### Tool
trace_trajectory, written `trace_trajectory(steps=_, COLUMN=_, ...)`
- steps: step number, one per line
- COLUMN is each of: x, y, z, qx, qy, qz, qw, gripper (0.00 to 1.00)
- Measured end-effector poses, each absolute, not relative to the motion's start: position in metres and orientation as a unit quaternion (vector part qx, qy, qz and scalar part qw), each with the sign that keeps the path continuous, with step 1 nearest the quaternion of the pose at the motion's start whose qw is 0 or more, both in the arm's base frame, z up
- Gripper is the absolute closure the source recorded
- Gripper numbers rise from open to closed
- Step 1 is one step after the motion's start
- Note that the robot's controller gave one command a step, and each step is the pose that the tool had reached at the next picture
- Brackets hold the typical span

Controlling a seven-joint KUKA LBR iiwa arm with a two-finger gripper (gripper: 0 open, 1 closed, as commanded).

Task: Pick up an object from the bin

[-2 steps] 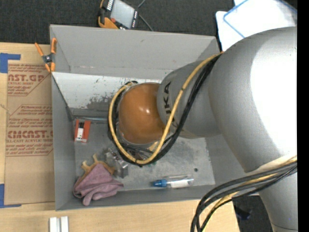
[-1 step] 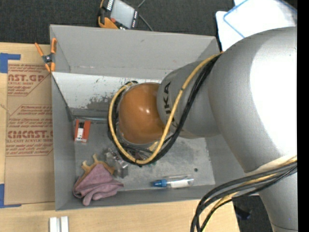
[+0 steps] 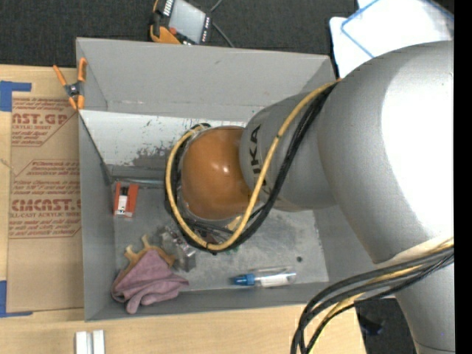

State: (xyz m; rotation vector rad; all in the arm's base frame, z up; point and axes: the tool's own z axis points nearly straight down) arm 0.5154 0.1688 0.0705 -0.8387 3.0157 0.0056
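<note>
Claw (image 3: 179, 251) low at seven o'clock of the bin (image 3: 206, 72), tip just beside the two o'clock edge of a crumpled pink cloth (image 3: 147, 285); width of opening and any hold not to be told from this angle. By count: one pink cloth, one small red-orange box (image 3: 124, 200) at nine o'clock, one white tube (image 3: 264, 279) at five o'clock, blue cap toward nine, one tan piece (image 3: 133, 254) partly under the cloth. Middle of the floor hidden beneath the orange cover (image 3: 210, 172) and the arm (image 3: 383, 161); tan piece's kind hard to make out. Cloth longer across, roughly eight to three o'clock, with no clear pointing end.
</note>
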Motion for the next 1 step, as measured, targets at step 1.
trace_trajectory(steps=1, x=0.5153, y=0.1688, z=0.0705, qx=-0.268, qy=0.963, qz=0.002, qw=0.006, gripper=1.0)
